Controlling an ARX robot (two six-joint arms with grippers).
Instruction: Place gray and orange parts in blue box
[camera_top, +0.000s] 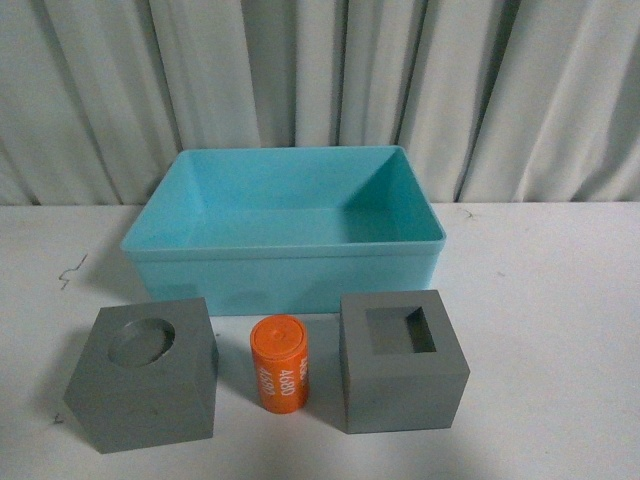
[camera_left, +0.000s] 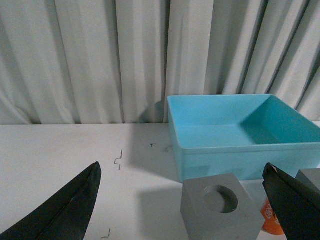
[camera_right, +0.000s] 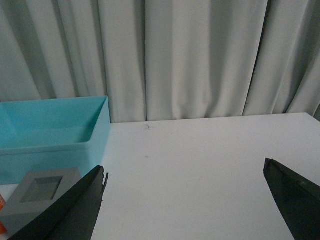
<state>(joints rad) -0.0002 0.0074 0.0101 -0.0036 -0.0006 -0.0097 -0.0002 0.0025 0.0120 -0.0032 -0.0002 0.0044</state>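
The blue box (camera_top: 285, 270) stands empty at the middle of the white table, its opening up. In front of it lie a gray cube with a round recess (camera_top: 145, 375) on the left, an orange cylinder with white print (camera_top: 279, 363) standing in the middle, and a gray cube with a square recess (camera_top: 403, 362) on the right. Neither gripper shows in the front view. My left gripper (camera_left: 182, 172) is open and empty, with the round-recess cube (camera_left: 220, 207) between its fingertips and further off. My right gripper (camera_right: 185, 170) is open and empty over bare table, the square-recess cube (camera_right: 42, 192) beside its finger.
A pleated gray curtain (camera_top: 320, 90) hangs behind the table. Small dark marks (camera_top: 72, 270) lie on the table left of the box. Bare white table (camera_right: 200, 160) spreads to the right of the box.
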